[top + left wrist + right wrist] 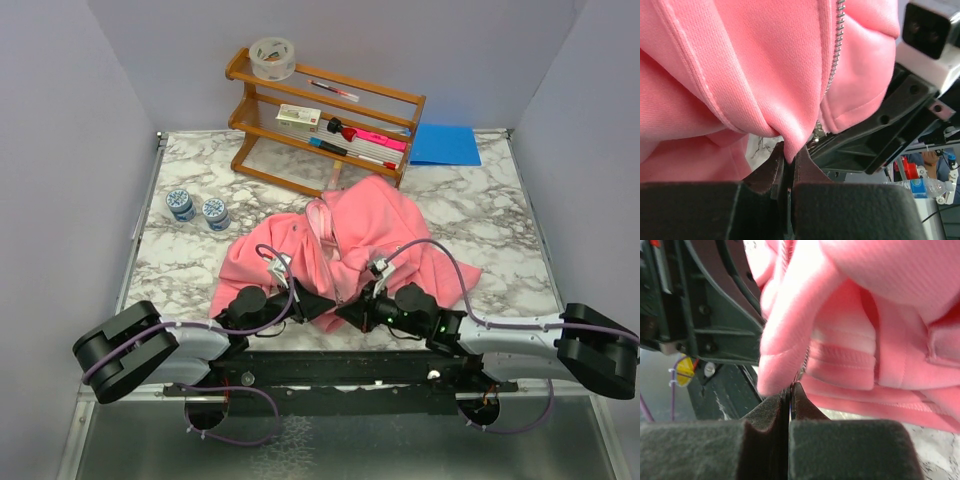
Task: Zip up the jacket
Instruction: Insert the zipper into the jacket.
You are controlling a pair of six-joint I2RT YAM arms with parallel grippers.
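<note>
The pink jacket (365, 225) lies crumpled on the marble table, its near hem at the front edge. Both grippers meet at that hem. My left gripper (328, 303) is shut on a fold of pink fabric (790, 145) at the bottom of the zipper, whose silver teeth (836, 45) run upward. My right gripper (350, 312) faces it, a finger's width away. Its jaws (791, 388) are shut on the thin edge of the jacket, right below the zipper teeth (803, 365). The zipper pull is hidden among the folds.
A wooden rack (325, 120) with pens and a tape roll (272, 58) stands at the back. A blue folder (445, 144) lies beside it on the right. Two small jars (197, 207) sit at the left. The table's front edge lies just under the grippers.
</note>
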